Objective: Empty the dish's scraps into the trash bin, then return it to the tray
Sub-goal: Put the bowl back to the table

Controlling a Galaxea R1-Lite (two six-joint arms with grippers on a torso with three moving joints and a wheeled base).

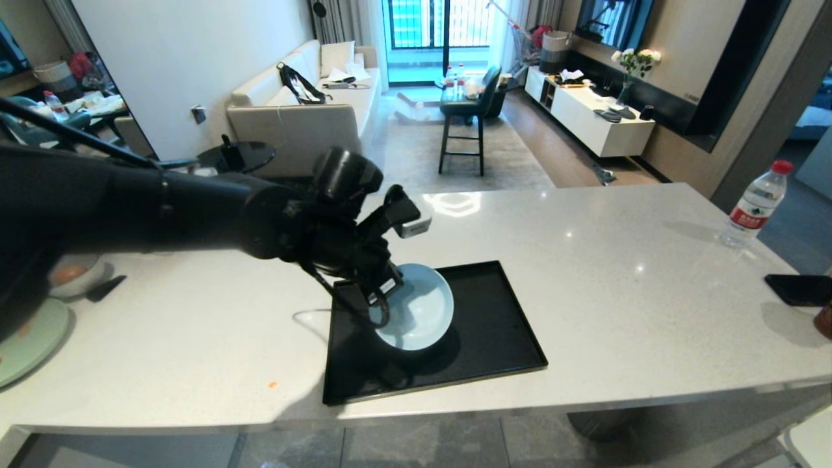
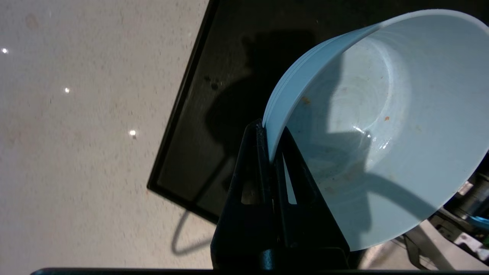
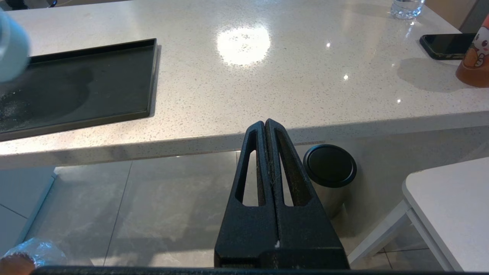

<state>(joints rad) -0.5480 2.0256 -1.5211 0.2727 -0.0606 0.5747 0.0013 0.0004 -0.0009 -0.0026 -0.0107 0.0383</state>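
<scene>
The left gripper pinches the rim of the dish, one finger inside, one outside. The dish is tilted over the tray, seemingly just above it, holding only orange smears. The right gripper, jaws closed and empty, is held higher than the counter top.

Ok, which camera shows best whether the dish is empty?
The left wrist view: it looks straight into the dish, pinched at its rim by the left gripper, showing only small orange specks. The head view shows it from farther off; the right wrist view catches just an edge.
</scene>
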